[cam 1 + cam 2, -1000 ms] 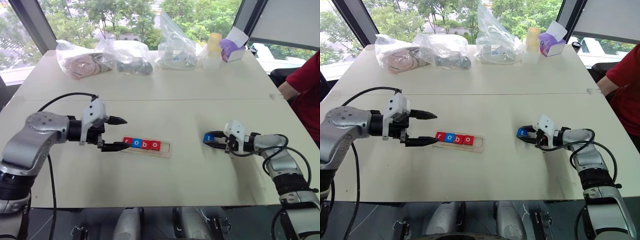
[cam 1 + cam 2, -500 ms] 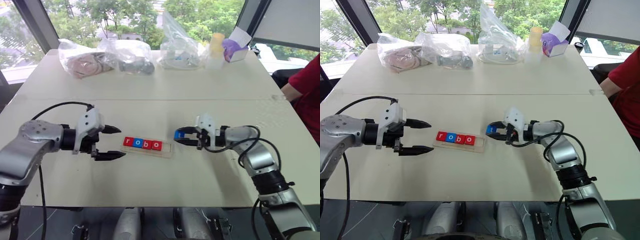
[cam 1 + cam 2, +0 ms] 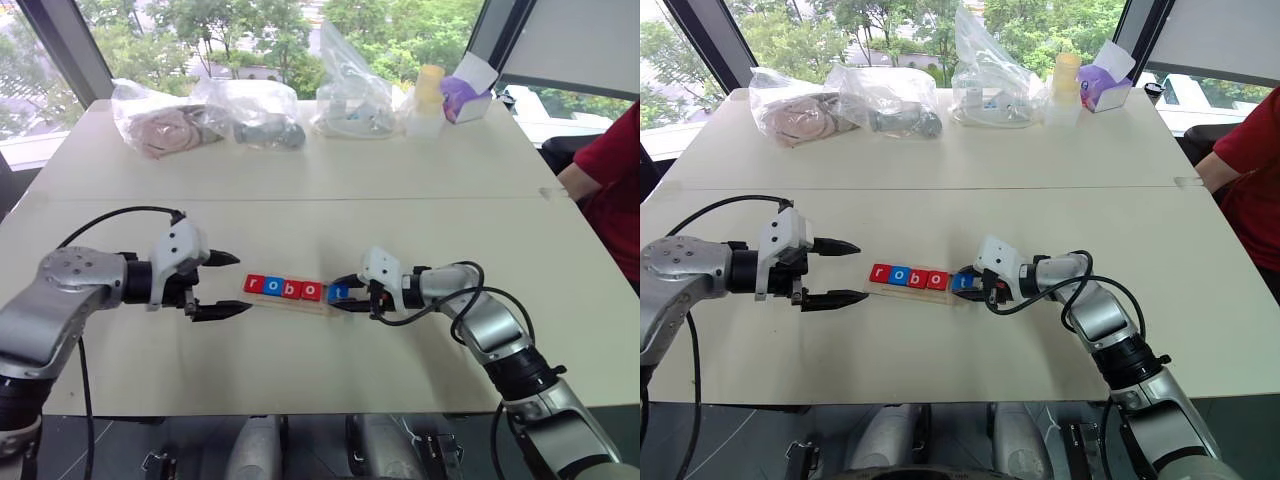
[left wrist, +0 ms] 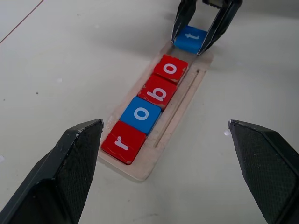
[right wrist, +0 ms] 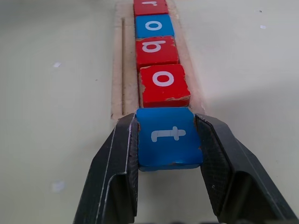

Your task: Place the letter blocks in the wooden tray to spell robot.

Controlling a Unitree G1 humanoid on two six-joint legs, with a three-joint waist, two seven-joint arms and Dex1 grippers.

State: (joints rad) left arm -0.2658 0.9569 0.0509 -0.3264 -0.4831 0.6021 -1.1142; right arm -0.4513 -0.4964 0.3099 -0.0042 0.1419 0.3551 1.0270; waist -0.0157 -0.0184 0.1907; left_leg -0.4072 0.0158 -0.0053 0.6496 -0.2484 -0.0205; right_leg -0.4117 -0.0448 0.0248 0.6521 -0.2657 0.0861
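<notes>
Letter blocks [image 4: 150, 103] r, o, b, o in wooden tray [image 4: 180, 100] mid-tabletop; blue t block [image 5: 170, 137] pinched by right gripper [image 5: 169, 154] at tray's end, sides hidden. Left gripper [image 3: 222, 285] spread. Cream table [image 3: 330, 170]; windows behind.

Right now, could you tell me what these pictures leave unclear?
- Whether the t block rests in the tray or hangs above it: right gripper clamps it, underside hidden.
- Bag contents: crumpled plastic, too far away in the eye views.
- Person: cut off by the edge.

the right gripper [image 5: 168, 154] has carried the blue t block [image 5: 169, 137] left to the wooden tray's [image 4: 180, 100] end.
</notes>
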